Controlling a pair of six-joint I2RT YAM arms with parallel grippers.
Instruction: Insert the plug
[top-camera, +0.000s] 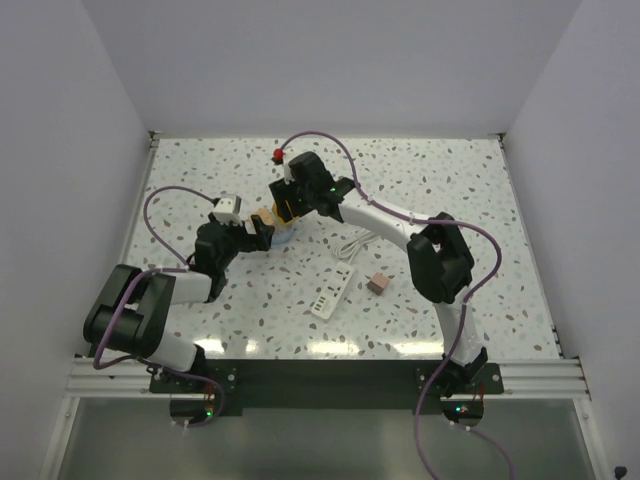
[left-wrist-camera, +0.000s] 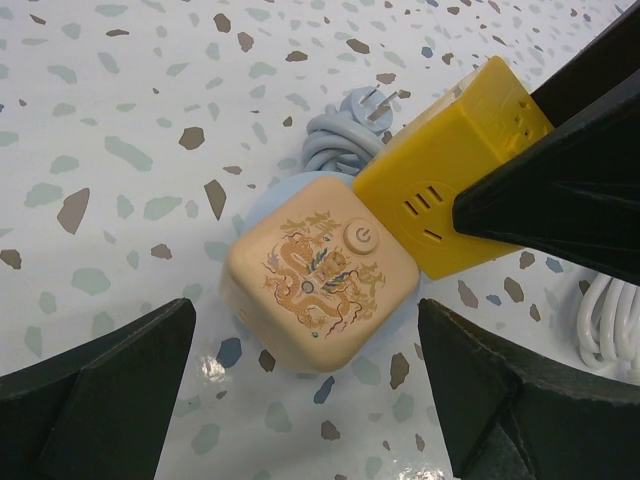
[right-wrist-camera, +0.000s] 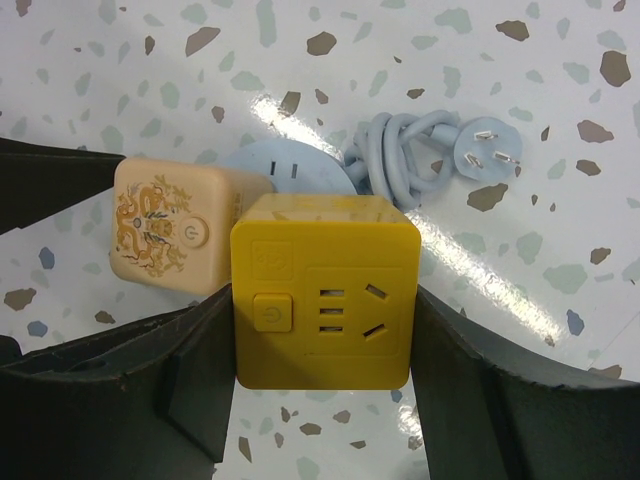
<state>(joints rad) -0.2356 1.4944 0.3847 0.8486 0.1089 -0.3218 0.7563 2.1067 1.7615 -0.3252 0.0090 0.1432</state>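
1. pincers. the right pincer (right-wrist-camera: 322, 310) is clamped on the yellow plastic socket cube (right-wrist-camera: 325, 250), with one finger flat against each side face. the left pincer (left-wrist-camera: 310, 400) stands wide apart. its fingers sit either side of the peach cube with a dragon print (left-wrist-camera: 318, 270) and touch nothing. the two cubes sit against each other just ahead of both pincers.

2. location of the plug. the plug is the yellow cube, held in the right pincer. a small dusty-pink box lies on the speckled terrazzo table (top-camera: 470, 190), well apart from both pincers, back toward the arm bases from the right pincer and off to its right. the flat white power strip (top-camera: 333, 295) is near it. a thin white cord (top-camera: 356, 245) lies looped between the box and the right pincer.

3. step in hand. judged from this layout, insertion has not begun. both pincers are at the cubes, which reads as a preparatory step.

4. next move. the right pincer would probably keep hold of the yellow cube and push it into a socket. the plug would first need its prongs lined up with a socket face. which socket is meant cannot be told.

5. orientation. in the top view the dusty-pink box sits turned diagonally to the table edges. its outline is nearly square, so no long axis is clear. the plug's prong direction cannot be seen.
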